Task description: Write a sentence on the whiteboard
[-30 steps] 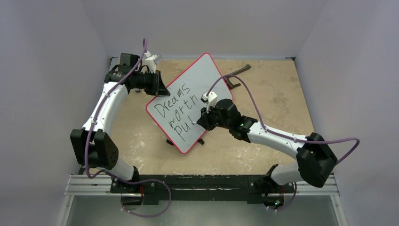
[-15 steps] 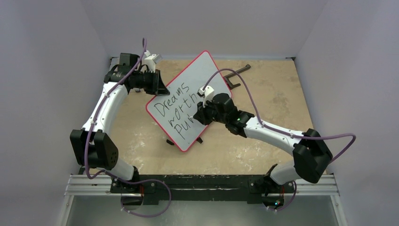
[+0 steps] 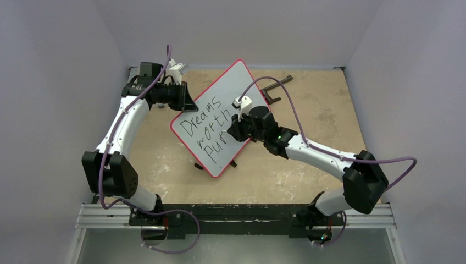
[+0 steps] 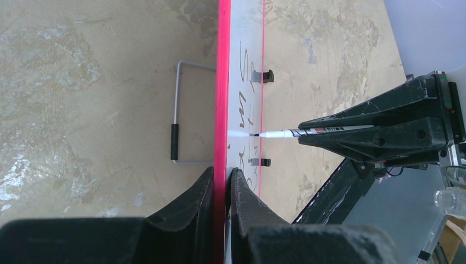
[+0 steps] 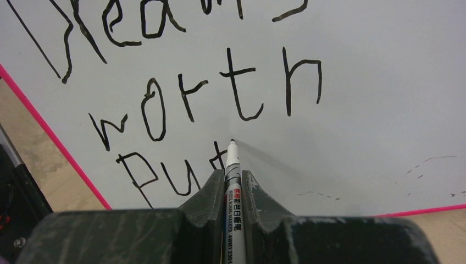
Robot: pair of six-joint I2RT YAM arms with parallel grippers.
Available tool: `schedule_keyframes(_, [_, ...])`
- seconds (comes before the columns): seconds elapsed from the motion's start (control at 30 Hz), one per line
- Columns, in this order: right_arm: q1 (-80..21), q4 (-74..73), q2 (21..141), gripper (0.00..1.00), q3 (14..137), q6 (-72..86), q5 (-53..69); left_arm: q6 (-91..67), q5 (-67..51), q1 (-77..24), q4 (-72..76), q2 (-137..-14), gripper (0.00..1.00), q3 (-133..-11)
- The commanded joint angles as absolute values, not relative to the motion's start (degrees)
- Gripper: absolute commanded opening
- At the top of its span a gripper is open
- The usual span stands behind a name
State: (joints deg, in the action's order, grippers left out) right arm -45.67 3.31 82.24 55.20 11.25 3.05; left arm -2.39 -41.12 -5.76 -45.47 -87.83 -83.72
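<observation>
Right end effector [image 5: 232,177] grips a marker [image 5: 232,159] at the whiteboard [image 5: 373,82] (sentence [image 5: 237,88] reads "Dreams worth Pur").

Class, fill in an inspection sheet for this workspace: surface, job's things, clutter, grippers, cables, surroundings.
Surface: table, tan, mottled with pale patches.
Job's things: whiteboard raised at a tilt; sentence reads "Dreams worth Pu" plus a further stroke; marker tip at the third line.
Clutter: dark bracket lying beyond the whiteboard; wire loop behind it.
Grippers: left gripper shut on the whiteboard's red rim; right gripper shut on the marker.
Cables: purple cables run along both arms, one arching over the whiteboard.
Surroundings: plain pale walls on three sides; metal rail at the near edge.
</observation>
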Motion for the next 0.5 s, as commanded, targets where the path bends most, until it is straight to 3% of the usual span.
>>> schedule_keyframes(0.0, [-45.3,3.8,81.3,0.00,57.9,10.3,2.4,-0.6,-38.2,-5.7,-43.7,-85.0,0.00,-84.5])
schedule_keyframes(0.47, [-45.3,3.2,73.3,0.00,53.0,10.8,0.5,-0.6,-38.4,-5.8,-43.8,-85.2,0.00,-84.6])
